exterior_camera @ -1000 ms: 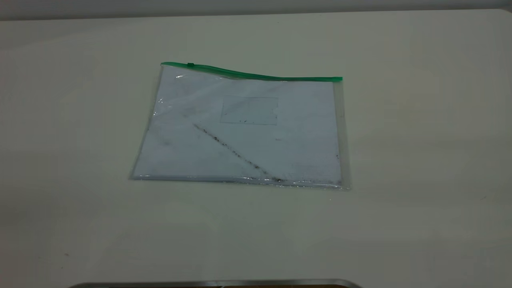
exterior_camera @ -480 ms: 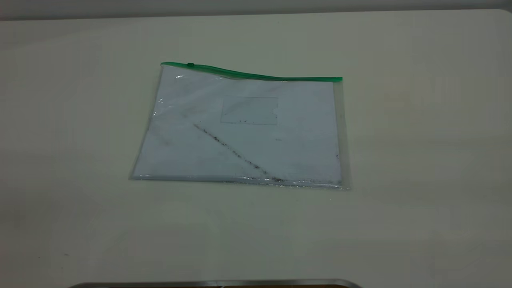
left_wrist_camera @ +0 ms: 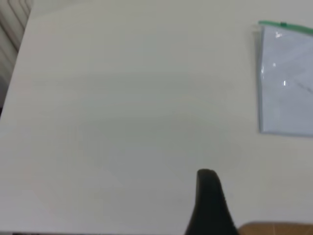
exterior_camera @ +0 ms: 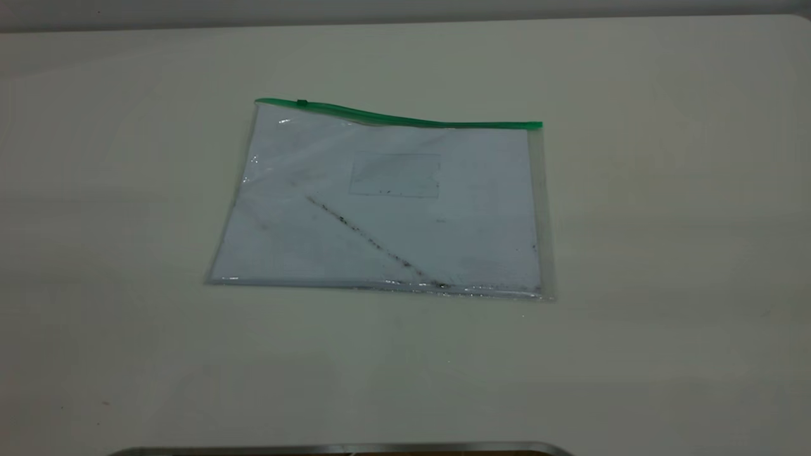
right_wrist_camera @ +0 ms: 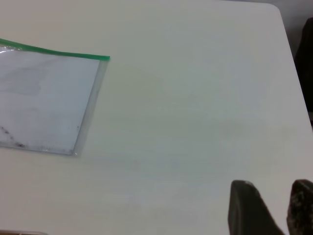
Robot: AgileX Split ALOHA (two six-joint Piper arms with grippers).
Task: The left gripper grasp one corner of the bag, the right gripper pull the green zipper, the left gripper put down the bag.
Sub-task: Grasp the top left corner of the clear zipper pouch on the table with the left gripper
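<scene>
The bag [exterior_camera: 393,209] lies flat on the white table, clear with white paper inside, a dark diagonal smudge and a small pocket. The green zipper [exterior_camera: 405,119] runs along its far edge, with the slider tab [exterior_camera: 302,102] near the far left corner. Neither gripper shows in the exterior view. The left wrist view shows the bag's left end [left_wrist_camera: 288,83] and the zipper [left_wrist_camera: 286,25], far from my left gripper [left_wrist_camera: 208,198], of which only a black tip shows. The right wrist view shows the bag's right end [right_wrist_camera: 44,98] and the zipper [right_wrist_camera: 54,50]. My right gripper [right_wrist_camera: 273,193] is open and empty, well off the bag.
The white table [exterior_camera: 665,253] stretches wide on every side of the bag. A metal strip [exterior_camera: 342,448] lines the near edge. The table's rounded corner [right_wrist_camera: 279,12] shows in the right wrist view, with a dark object [right_wrist_camera: 305,58] beyond it.
</scene>
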